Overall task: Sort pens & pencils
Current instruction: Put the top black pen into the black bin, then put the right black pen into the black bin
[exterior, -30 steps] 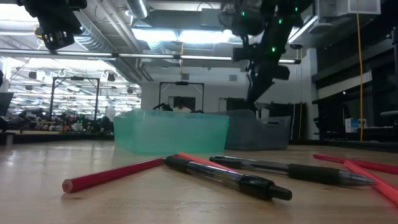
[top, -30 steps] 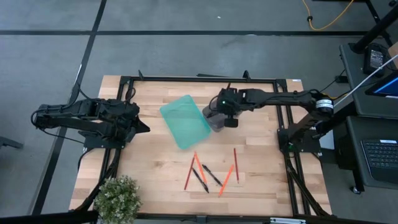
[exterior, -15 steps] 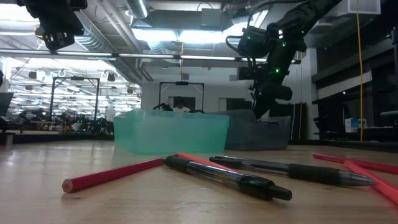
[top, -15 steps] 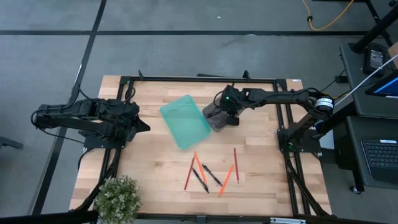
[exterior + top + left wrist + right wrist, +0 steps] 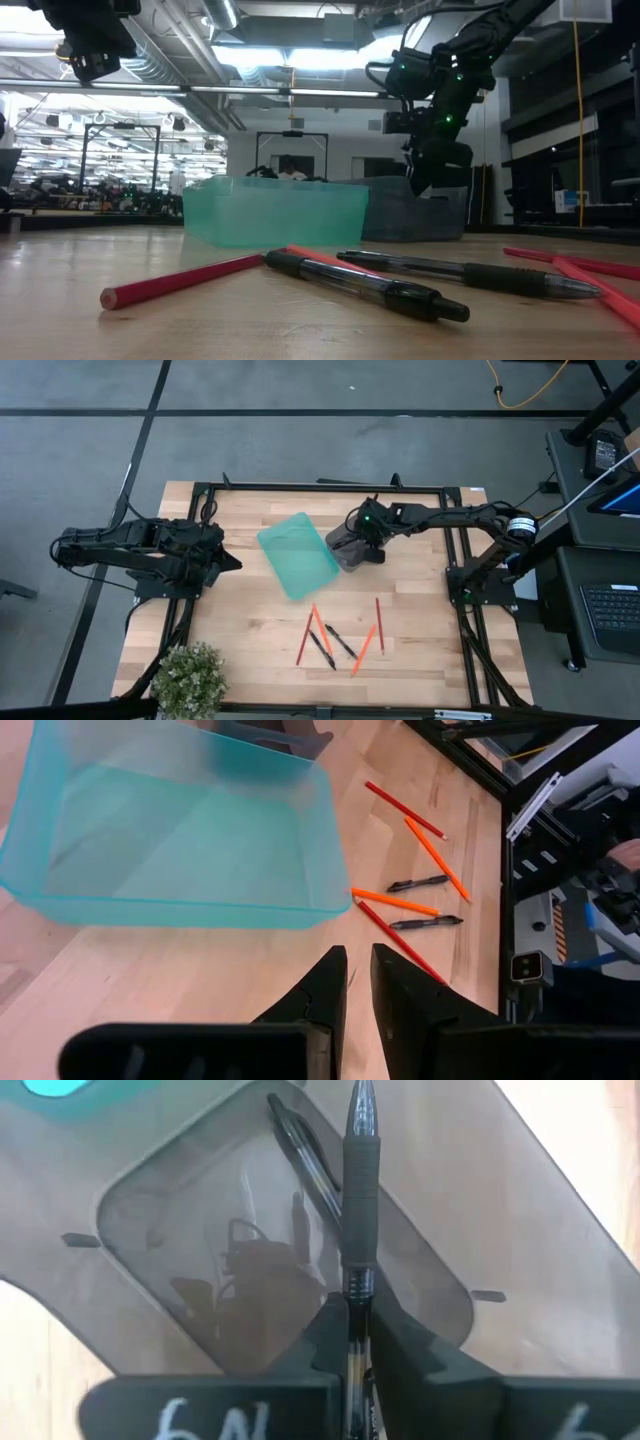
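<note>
My right gripper (image 5: 368, 548) (image 5: 358, 1320) is shut on a black pen (image 5: 360, 1190) above the translucent grey bin (image 5: 342, 554) (image 5: 400, 222). Another black pen (image 5: 300, 1142) lies on that bin's floor. The teal bin (image 5: 298, 555) (image 5: 180, 830) stands beside it and holds nothing. Toward the near edge, two black pens (image 5: 331, 645) (image 5: 365, 286) and several orange-red pencils (image 5: 320, 626) (image 5: 180, 282) lie flat on the table. My left gripper (image 5: 228, 565) (image 5: 358, 982) is slightly open and hovers left of the teal bin. My right gripper pinches the pen's clear barrel (image 5: 358, 1295) just behind the black rubber grip, between its two fingers. The pen lies along the fingers and sticks out past them, tip (image 5: 361, 1105) foremost. It is lifted clear and points down into the grey bin.
A potted plant (image 5: 190, 680) stands at the table's near left corner. A black frame (image 5: 320, 487) borders the wooden top. Bare wood lies between the bins and the scattered sticks, and to the right of the grey bin.
My right gripper has come down toward the grey bin with the pen still in its hold, and has tipped so that the pen hangs less upright than before. The left arm and the sticks on the table have kept still.
</note>
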Controlling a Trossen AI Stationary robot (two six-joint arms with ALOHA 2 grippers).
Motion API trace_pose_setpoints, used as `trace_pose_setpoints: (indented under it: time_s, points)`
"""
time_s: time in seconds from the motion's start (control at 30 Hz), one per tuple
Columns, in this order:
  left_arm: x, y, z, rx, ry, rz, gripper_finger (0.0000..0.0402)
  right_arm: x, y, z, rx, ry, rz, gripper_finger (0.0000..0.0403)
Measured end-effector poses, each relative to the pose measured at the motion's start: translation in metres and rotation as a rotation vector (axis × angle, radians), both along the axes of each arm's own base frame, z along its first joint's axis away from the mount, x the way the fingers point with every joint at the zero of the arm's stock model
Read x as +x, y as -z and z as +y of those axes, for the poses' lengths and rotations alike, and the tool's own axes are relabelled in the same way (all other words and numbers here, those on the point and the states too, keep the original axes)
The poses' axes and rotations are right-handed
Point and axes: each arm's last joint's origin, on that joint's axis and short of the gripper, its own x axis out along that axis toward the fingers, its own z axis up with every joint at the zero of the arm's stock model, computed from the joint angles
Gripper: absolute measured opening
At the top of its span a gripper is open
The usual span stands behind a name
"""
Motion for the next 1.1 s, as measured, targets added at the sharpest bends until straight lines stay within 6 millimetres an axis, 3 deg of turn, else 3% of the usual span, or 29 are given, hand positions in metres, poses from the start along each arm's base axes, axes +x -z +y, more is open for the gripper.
trace_pose_setpoints:
  time_s: [0.4, 0.6, 0.73, 0.93, 1.1]
  points:
    - [0.0, 0.0, 0.0, 0.006, 0.004, 0.0, 0.0043, 0.001, -0.001, 0.0, 0.023, -0.001, -0.024, 0.0087]
    - [0.0, 0.0, 0.0, 0.006, 0.004, 0.0, 0.0043, 0.003, -0.002, 0.0, 0.02, 0.005, -0.04, 0.0092]
    - [0.0, 0.0, 0.0, 0.006, 0.004, 0.0, 0.0043, 0.012, -0.018, 0.006, 0.029, -0.002, -0.049, 0.0086]
    - [0.0, 0.0, 0.0, 0.005, 0.004, 0.0, 0.0043, 0.027, -0.057, 0.038, 0.108, -0.02, -0.003, 0.0084]
    - [0.0, 0.0, 0.0, 0.001, 0.001, 0.001, 0.0043, 0.032, -0.067, 0.092, 0.403, -0.031, 0.012, 0.0089]
